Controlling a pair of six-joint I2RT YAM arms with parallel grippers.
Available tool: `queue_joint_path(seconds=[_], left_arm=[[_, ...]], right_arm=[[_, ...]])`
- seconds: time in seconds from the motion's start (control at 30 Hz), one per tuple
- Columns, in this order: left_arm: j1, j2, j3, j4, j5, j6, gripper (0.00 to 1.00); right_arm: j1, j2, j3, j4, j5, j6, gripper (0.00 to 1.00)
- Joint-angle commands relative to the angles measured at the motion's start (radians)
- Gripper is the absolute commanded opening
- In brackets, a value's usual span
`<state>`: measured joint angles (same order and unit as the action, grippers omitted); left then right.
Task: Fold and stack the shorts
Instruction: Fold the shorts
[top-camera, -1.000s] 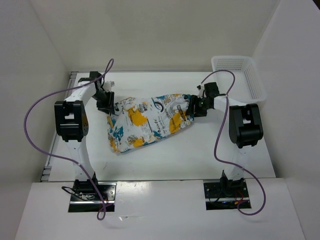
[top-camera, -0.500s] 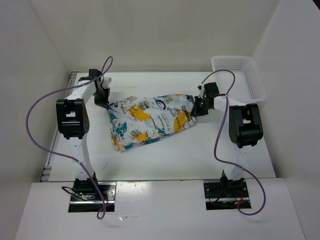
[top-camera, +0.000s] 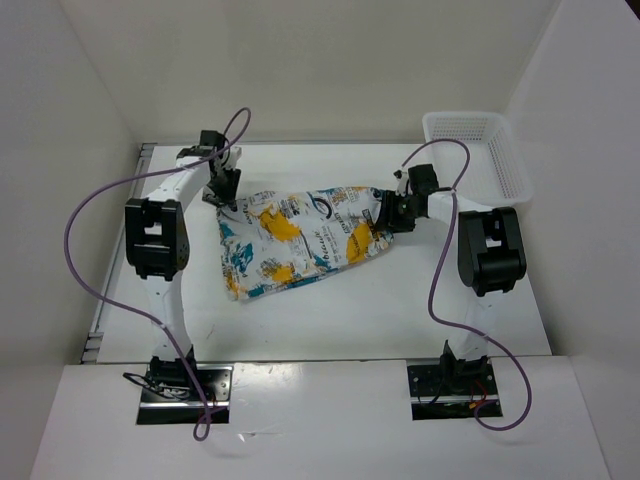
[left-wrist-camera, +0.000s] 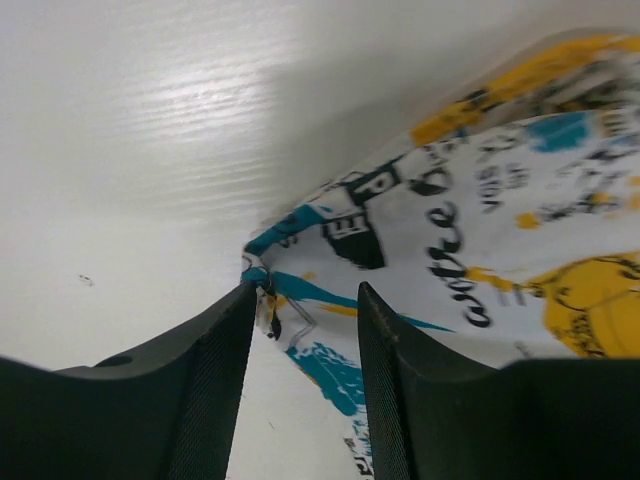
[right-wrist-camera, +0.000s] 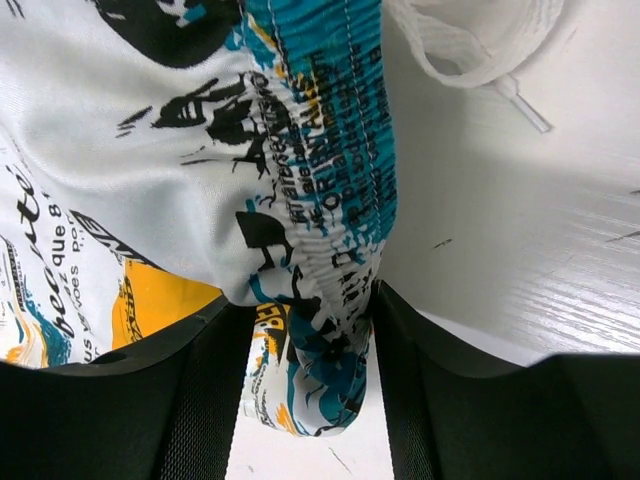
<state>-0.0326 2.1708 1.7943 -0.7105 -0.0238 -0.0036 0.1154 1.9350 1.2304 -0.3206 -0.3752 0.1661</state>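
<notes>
**Shorts (top-camera: 295, 240) flat, jaws parted at both ends**

The shorts lie spread on the worktop (top-camera: 400, 310). The left gripper (left-wrist-camera: 305, 300) stands open, a corner below its fingers. The right gripper (right-wrist-camera: 305, 300) gapes too, with the waistband bunched between its fingers.

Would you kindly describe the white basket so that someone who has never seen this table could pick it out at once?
Start from the white table and go to its far right corner, beyond the right arm. There stands the basket: rigid, plain white perforated plastic, whereas the shorts at the middle are soft and brightly printed.
</notes>
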Motion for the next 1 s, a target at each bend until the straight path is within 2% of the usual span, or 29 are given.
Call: queue_joint_path(seconds=[0.0, 0.13, 0.17, 0.27, 0.3, 0.43, 0.47, 0.57, 0.63, 0.77, 0.87, 0.97], left_arm=[[-0.055, -0.130, 0.099, 0.011, -0.042, 0.004, 0.53], [-0.208, -0.126, 0.091, -0.064, -0.013, 0.004, 0.53], [-0.257, -0.117, 0.050, -0.064, 0.008, 0.004, 0.53], [-0.302, -0.079, -0.015, -0.054, 0.054, 0.004, 0.53], [-0.311, -0.066, -0.027, -0.053, 0.086, 0.004, 0.53], [-0.336, 0.019, -0.024, 0.002, 0.131, 0.004, 0.53], [-0.336, 0.029, -0.024, 0.019, 0.146, 0.004, 0.53], [-0.357, 0.067, -0.001, 0.060, 0.166, 0.004, 0.53], [-0.384, 0.104, 0.023, 0.085, 0.176, 0.004, 0.53], [-0.411, 0.181, 0.053, 0.123, 0.199, 0.004, 0.53], [-0.431, 0.231, 0.129, 0.125, 0.228, 0.004, 0.53], [-0.449, 0.273, 0.210, 0.125, 0.168, 0.004, 0.53]], right_arm=[[0.009, -0.008, 0.064, 0.037, -0.007, 0.016, 0.56], [0.009, 0.028, 0.102, 0.037, 0.015, 0.029, 0.54], [0.009, 0.041, 0.103, 0.037, 0.015, 0.038, 0.49], [0.009, 0.050, 0.103, 0.048, 0.038, 0.053, 0.36], [0.018, 0.050, 0.092, 0.048, 0.047, 0.070, 0.28], [0.029, 0.068, 0.083, 0.067, 0.073, 0.114, 0.03], [0.038, 0.068, 0.083, 0.068, 0.073, 0.115, 0.00], [0.038, 0.068, 0.106, 0.077, 0.073, 0.124, 0.00], [0.038, 0.059, 0.123, 0.066, 0.129, 0.124, 0.00], [0.038, -0.027, 0.142, 0.032, 0.217, 0.070, 0.00], [0.038, -0.103, 0.152, 0.023, 0.266, 0.047, 0.00], [0.038, -0.184, 0.161, 0.005, 0.335, 0.024, 0.00]])
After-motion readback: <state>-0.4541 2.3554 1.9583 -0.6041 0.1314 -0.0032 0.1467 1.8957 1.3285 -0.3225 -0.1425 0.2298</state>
